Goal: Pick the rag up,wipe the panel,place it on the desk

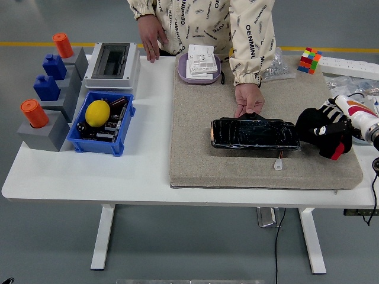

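Head view
Right hand: the right hand (pixel 329 131) comes in from the right edge, at mid-height of the frame, over the beige mat (pixel 195 160).
Fingers: curled around a dark bundle with a red corner, which I take to be the rag (pixel 323 133); it fills the grasp.
Panel: the black glossy panel (pixel 254 134) lies flat on the mat, right of centre, its long axis running left to right across the frame.
Key relation: the rag sits just beside the panel's right end, touching it or nearly so; I cannot tell which. The panel stretches leftward from the fingers, so a wipe would run along its length toward the frame's centre.
Person: a person's hand (pixel 248 99) presses on the panel's far edge, apparently steadying it; the other hand (pixel 151 36) rests on the bench (pixel 71 171) at upper centre-left.
Left arm: not visible.
Stage: rag picked up, wiping about to start, by my reading.
Left of frame: a blue bin (pixel 100 123) with a lemon (pixel 98 113).
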You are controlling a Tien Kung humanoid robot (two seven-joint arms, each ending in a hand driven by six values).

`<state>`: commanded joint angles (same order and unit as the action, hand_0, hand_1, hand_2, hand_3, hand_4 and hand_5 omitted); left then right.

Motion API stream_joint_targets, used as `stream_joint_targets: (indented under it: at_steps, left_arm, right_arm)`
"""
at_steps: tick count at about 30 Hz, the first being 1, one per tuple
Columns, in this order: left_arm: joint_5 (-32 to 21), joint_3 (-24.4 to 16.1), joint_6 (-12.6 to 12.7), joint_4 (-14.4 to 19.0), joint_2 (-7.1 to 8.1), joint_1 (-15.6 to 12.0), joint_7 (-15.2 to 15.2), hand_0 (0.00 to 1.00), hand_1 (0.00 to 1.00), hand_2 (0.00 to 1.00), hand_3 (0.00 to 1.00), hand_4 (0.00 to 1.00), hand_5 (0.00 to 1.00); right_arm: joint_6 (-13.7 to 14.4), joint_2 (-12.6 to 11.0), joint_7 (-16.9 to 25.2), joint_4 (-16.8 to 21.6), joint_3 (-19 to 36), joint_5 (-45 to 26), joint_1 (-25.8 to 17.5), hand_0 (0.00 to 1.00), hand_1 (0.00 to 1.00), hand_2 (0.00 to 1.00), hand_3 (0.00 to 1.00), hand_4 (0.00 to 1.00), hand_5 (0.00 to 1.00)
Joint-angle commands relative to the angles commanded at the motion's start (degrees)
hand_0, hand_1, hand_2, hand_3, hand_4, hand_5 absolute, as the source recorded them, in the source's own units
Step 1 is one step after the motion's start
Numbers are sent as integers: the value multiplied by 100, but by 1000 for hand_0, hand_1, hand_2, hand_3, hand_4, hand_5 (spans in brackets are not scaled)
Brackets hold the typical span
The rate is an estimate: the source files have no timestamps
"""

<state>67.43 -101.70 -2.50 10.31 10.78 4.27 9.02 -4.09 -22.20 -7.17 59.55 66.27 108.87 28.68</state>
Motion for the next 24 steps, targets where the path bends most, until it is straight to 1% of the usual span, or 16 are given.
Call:
stream_joint_targets:
  at_steps: [5, 6, 11, 12, 17, 18, 23, 24]
  left_arm:
    - [-1, -3, 2, 0, 2, -1, 2, 721, 716, 767, 621, 684, 566]
    - [1, -4, 2, 0, 2, -1, 2, 720, 716, 767, 621, 684, 566]
    - [0, -3, 0, 0, 0, -3, 0, 720, 716, 767, 621, 684, 566]
    - [-1, -3, 0, 0, 0, -4, -1, 721, 716, 767, 621, 685, 566]
    - [5, -30, 2, 0, -12, 2, -6, 721, 716, 767, 621, 685, 566]
    - [6, -34, 2, 0, -15, 6, -9, 722, 716, 767, 621, 685, 566]
    - [3, -42, -4, 0, -23, 20, -17, 722, 716, 767, 621, 685, 566]
    - [3, -50, -2, 0, -22, 15, -18, 722, 716, 767, 621, 684, 566]
  right_arm:
    - [-24, -7, 3, 2, 16, -7, 6, 505, 539, 635, 570, 998, 338]
    - [-27, -8, 5, 2, 17, -9, 6, 586, 574, 671, 602, 998, 358]
    - [-47, -6, 9, 3, 16, -11, 4, 586, 574, 671, 602, 998, 358]
    - [-50, -5, 7, 2, 15, -12, 4, 598, 586, 675, 636, 998, 370]
    - [-110, -2, -13, -6, 34, -6, -13, 598, 586, 675, 636, 998, 370]
    - [-120, -2, -18, -5, 40, -5, -13, 651, 618, 720, 721, 998, 382]
    - [-131, -7, -25, 3, 58, 0, 1, 651, 618, 720, 721, 998, 382]
    - [-125, -10, -24, 7, 64, 0, 1, 681, 648, 744, 742, 998, 388]
